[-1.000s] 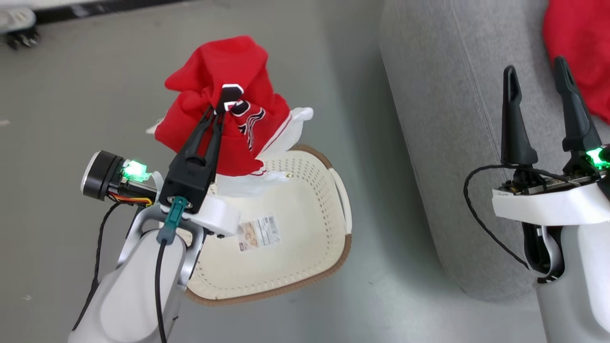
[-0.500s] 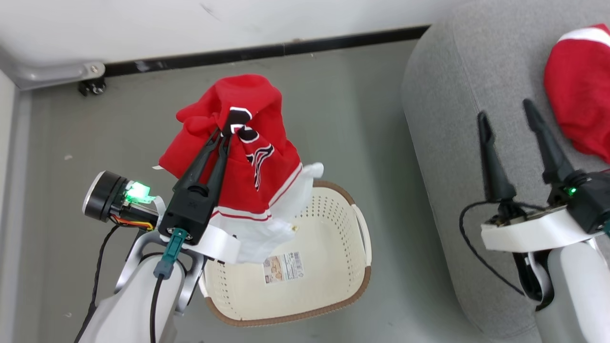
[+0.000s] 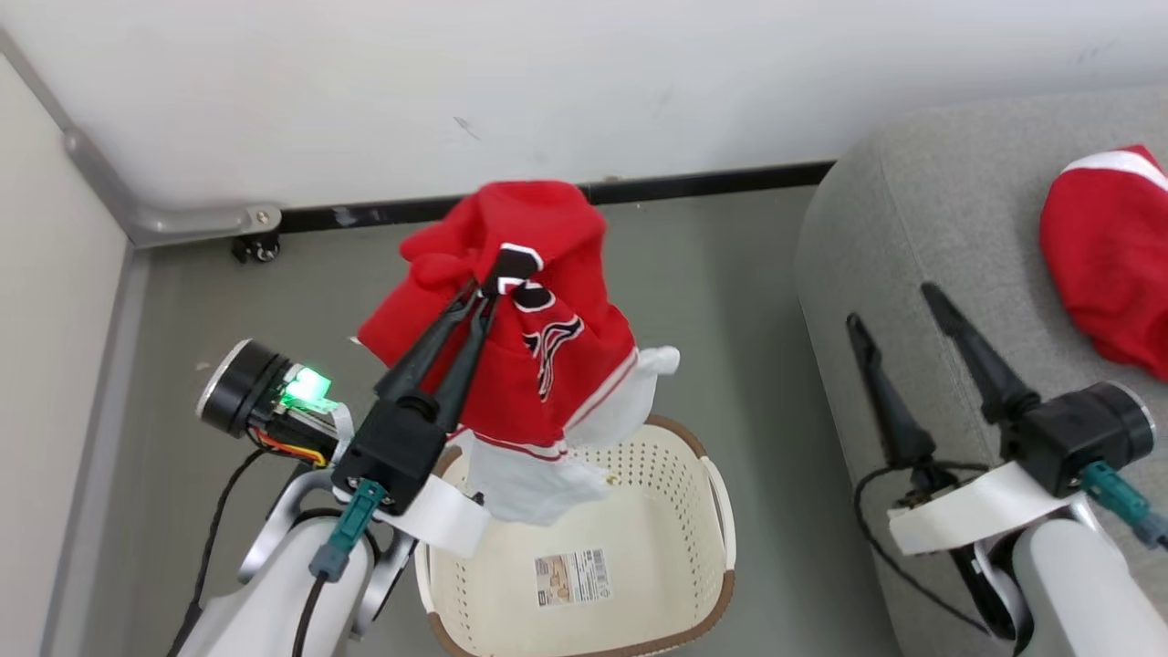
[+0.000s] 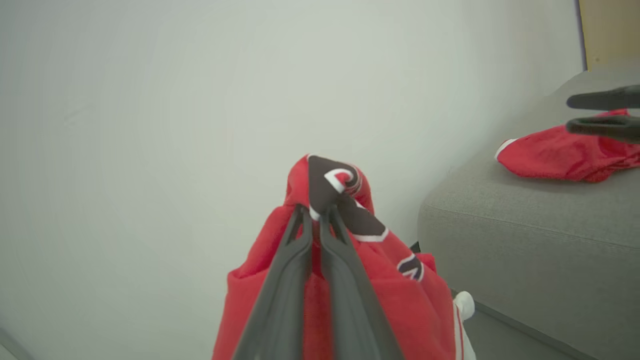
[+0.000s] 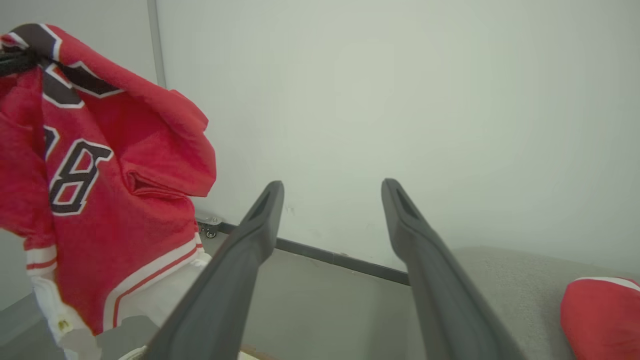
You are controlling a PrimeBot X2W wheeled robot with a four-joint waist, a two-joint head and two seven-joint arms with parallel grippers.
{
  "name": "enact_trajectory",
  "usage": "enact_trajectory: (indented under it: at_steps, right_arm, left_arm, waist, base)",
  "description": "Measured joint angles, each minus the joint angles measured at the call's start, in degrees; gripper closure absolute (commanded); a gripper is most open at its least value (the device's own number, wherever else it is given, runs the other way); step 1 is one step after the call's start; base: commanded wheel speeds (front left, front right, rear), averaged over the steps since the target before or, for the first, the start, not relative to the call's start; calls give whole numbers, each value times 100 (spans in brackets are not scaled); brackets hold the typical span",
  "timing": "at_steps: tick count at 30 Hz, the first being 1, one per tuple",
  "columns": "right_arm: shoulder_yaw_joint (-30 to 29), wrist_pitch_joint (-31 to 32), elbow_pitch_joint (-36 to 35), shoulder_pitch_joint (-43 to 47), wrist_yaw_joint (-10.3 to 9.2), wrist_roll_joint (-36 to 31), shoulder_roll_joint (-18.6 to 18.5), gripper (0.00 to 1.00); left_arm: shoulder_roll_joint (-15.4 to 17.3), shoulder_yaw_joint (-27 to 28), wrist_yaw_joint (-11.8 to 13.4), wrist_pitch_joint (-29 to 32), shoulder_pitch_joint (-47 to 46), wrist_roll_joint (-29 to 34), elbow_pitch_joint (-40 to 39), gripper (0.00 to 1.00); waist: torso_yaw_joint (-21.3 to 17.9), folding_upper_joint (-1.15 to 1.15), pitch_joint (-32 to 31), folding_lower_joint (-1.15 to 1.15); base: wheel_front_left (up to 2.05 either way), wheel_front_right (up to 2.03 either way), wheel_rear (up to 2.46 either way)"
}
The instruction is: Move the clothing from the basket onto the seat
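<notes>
My left gripper (image 3: 484, 292) is shut on a red garment with white trim and black-and-white lettering (image 3: 570, 265), one piece of the clothing. It hangs bunched from the fingertips above the far rim of the cream basket (image 3: 639, 547), which holds only a paper label. The left wrist view has the fingertips (image 4: 315, 210) pinching the lettered fold of the garment (image 4: 415, 305). A second red garment (image 3: 1104, 265) lies on the grey seat (image 3: 912, 228) at the right. My right gripper (image 3: 890, 306) stands open over the seat's near edge, holding nothing; its fingers (image 5: 260, 220) spread wide.
A white wall with a black baseboard (image 3: 712, 182) runs behind the basket. A metal bracket with a small caster (image 3: 255, 242) sits at the wall's corner on the left. Grey floor (image 3: 730, 301) lies between basket and seat.
The head camera has tilted up, bringing the wall into view. My left gripper has lifted the red garment higher, its white hem now off the basket. The right gripper stays open.
</notes>
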Motion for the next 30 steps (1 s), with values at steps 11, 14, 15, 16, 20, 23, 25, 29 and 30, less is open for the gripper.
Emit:
enact_trajectory:
  at_steps: [11, 14, 15, 16, 20, 23, 25, 29, 30]
  right_arm:
    - [827, 328, 86, 157, 1, 304, -336, 0]
    - [1201, 509, 131, 244, 1, 452, -519, 0]
    - [1327, 560, 132, 258, 1, 517, -578, 0]
    - [1450, 608, 123, 270, 1, 595, -626, 0]
    - [2018, 779, -9, 294, 1, 977, -799, 0]
    - [2468, 964, -135, 288, 1, 1138, -1042, 0]
    - [2683, 1069, -227, 241, 1, 1265, -1223, 0]
    - [2952, 1233, -438, 29, 1, 1553, -1539, 0]
    - [3017, 1281, -491, -25, 1, 1618, -1619, 0]
  left_arm:
    - [143, -205, -370, 0, 2, -51, -467, 100]
    - [156, -299, -464, 0, 2, -51, -590, 100]
    - [163, -318, -512, 0, 2, -51, -625, 100]
    - [170, -339, -533, 0, 2, -51, -655, 100]
    - [187, -415, -660, 0, 2, -51, -788, 100]
    - [179, -513, -747, 0, 2, -52, -898, 100]
    - [177, -577, -773, 0, 2, -52, -991, 100]
    - [181, -709, -856, 0, 2, -51, -1134, 100]
    - [180, -740, -857, 0, 2, -51, -1169, 100]
  waist:
    - [135, 0, -423, 0]
    - [168, 0, -524, 0]
    - [179, 0, -555, 0]
    - [189, 0, -586, 0]
    - [224, 0, -692, 0]
    - [242, 0, -756, 0]
    - [248, 0, -792, 0]
    - [258, 0, -843, 0]
    - [263, 0, -850, 0]
  base:
    - [0, 0, 0]
    - [0, 0, 0]
    - [0, 0, 0]
    - [0, 0, 0]
    - [0, 0, 0]
    - [0, 0, 0]
    - [0, 0, 0]
    - [0, 0, 0]
    - [0, 0, 0]
